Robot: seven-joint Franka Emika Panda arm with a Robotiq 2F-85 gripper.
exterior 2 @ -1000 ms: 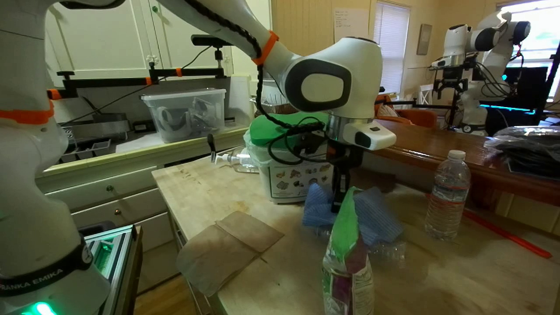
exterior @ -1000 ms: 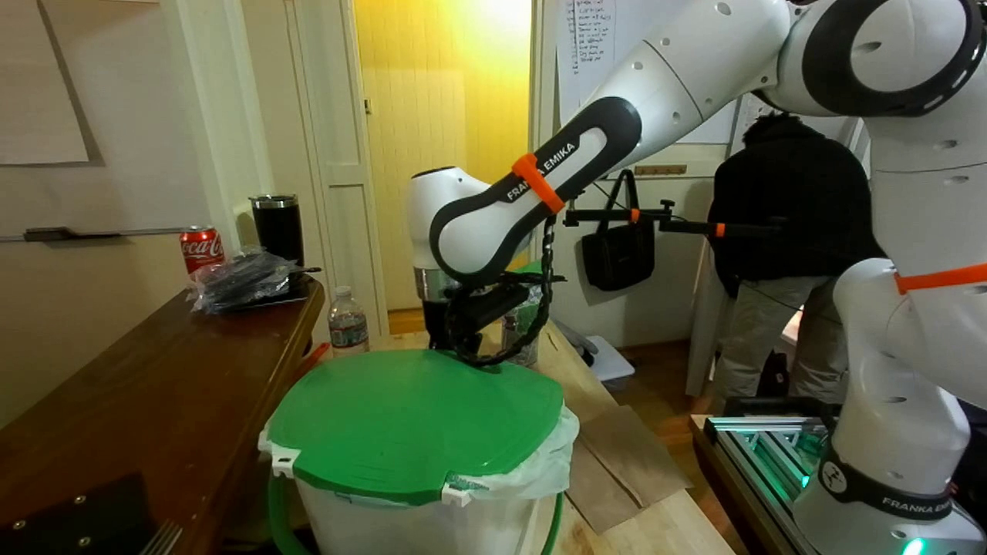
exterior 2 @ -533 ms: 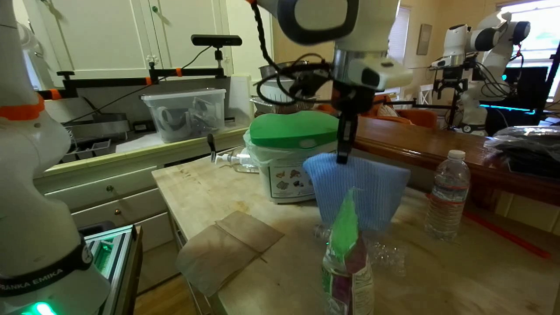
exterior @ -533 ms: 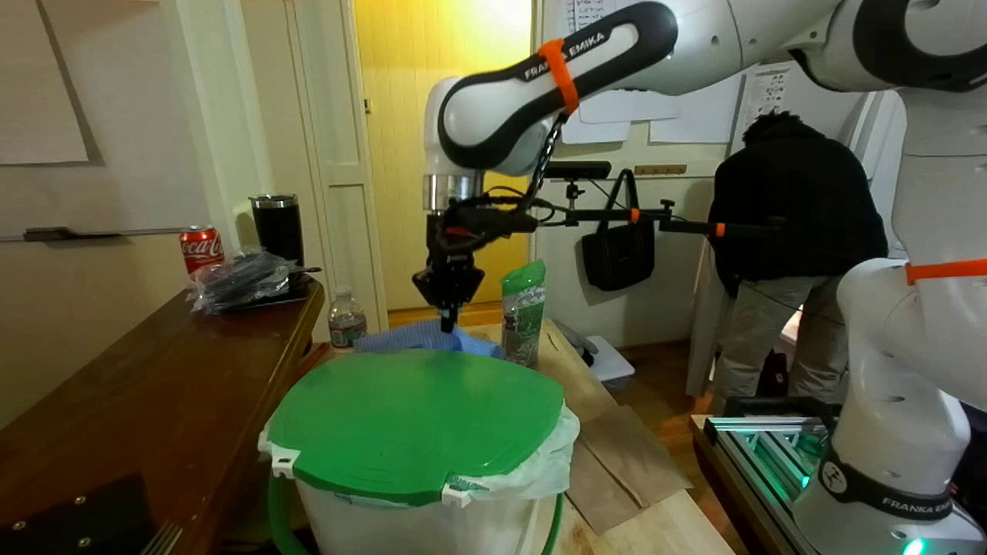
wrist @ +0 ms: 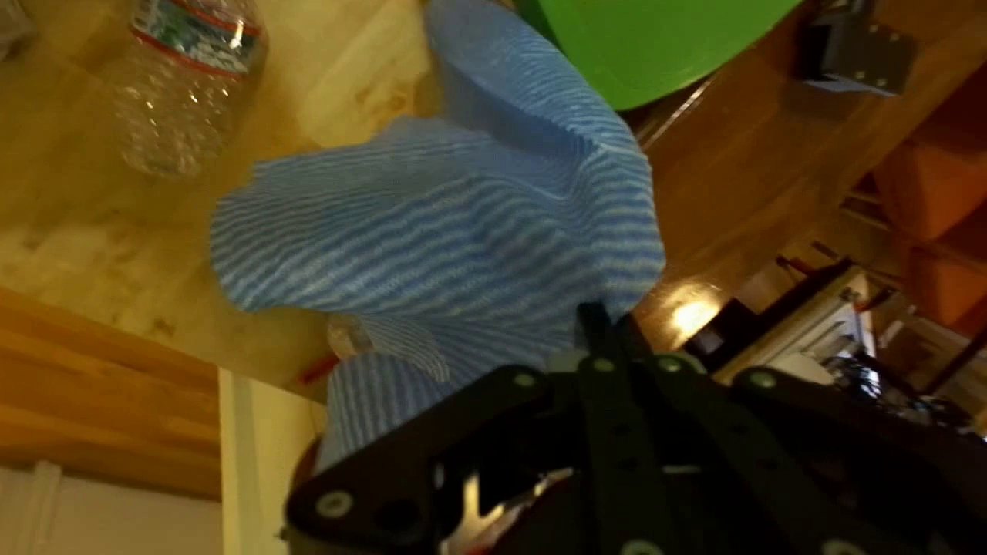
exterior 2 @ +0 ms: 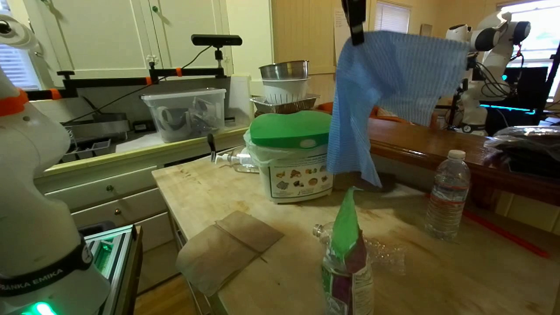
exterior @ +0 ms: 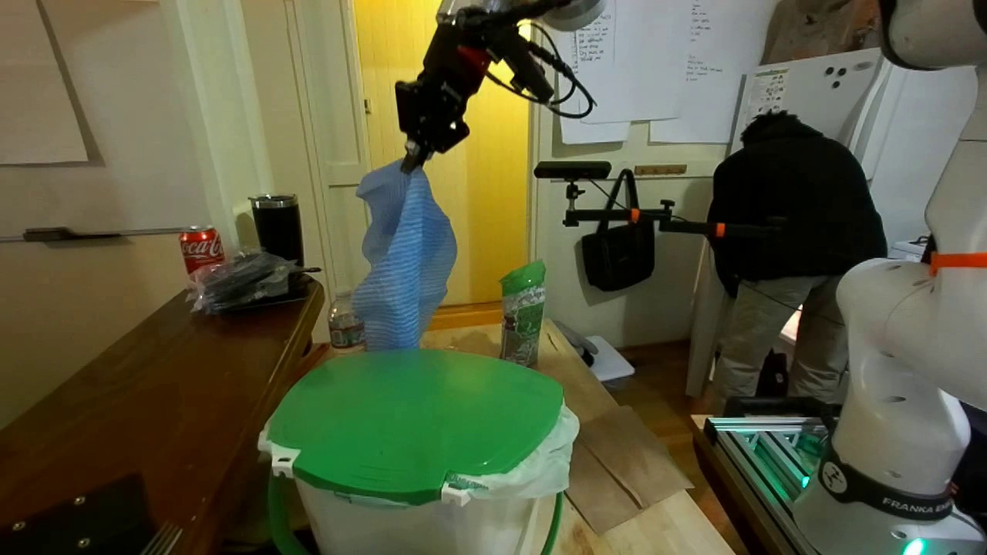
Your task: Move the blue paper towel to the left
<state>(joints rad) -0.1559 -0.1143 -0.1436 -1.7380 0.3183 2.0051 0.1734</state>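
Blue striped paper towel — hanging in folds above the table, top clamped between the fingers — best carried leftward slowly, loose end clear of the green-lidded bin, and lowered fully before release.

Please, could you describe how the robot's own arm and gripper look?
The smooth white, rounded arm has a flat orange band, a black collar lettered FRANKA EMIKA and a green light at its base. The angular black gripper shows round bolt heads; thin black cables loop beside it.
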